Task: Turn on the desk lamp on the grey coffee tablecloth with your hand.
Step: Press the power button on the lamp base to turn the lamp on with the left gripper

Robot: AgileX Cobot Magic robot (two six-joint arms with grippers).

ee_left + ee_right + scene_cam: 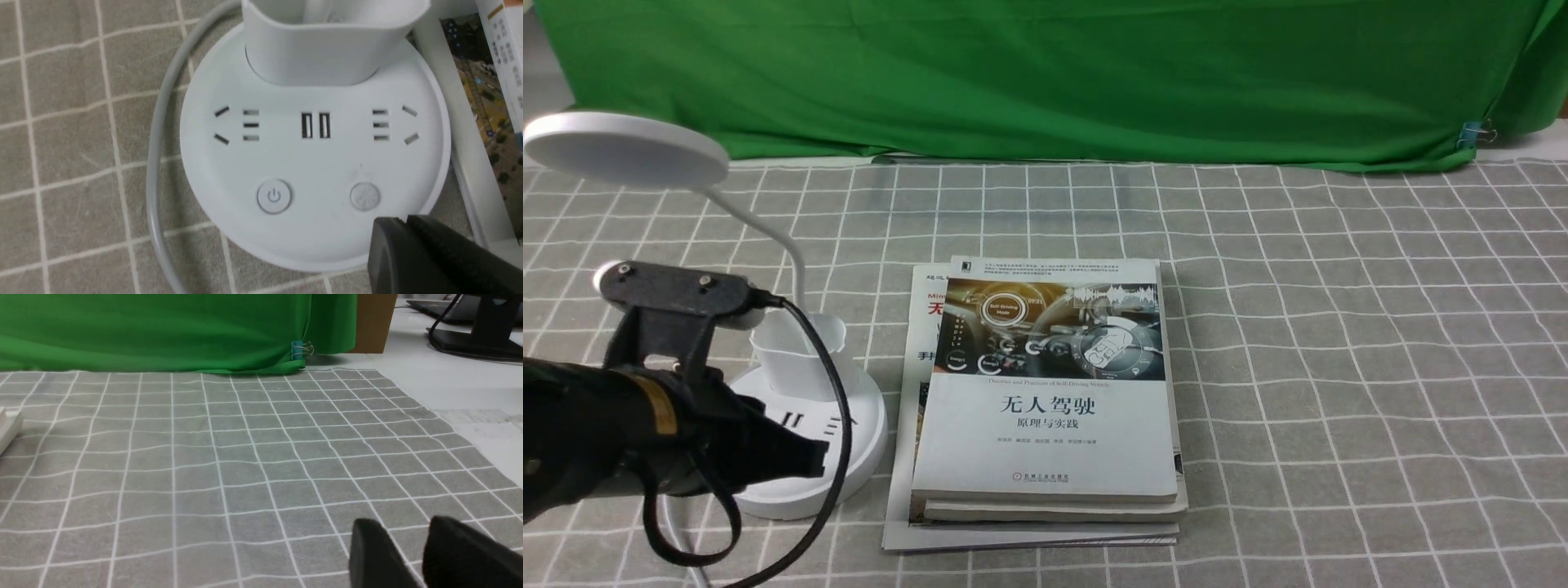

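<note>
So in the front view, the desk lamp (805, 482) is over on the left, sitting on the grey coffee tablecloth (1339, 367), with the left arm (670, 425) partly covering its base. A stack of books (1045, 441) lies just beside it, and a green cloth (1045, 82) hangs behind. In the left wrist view, the left tool (392, 241) is basically narrow, tips together, near the two round buttons (274, 196) on the white base; can't tell if it's touching. The right wrist view has the right tool (402, 539) blurry, a small gap between its tips, over the gridded cloth.
</note>
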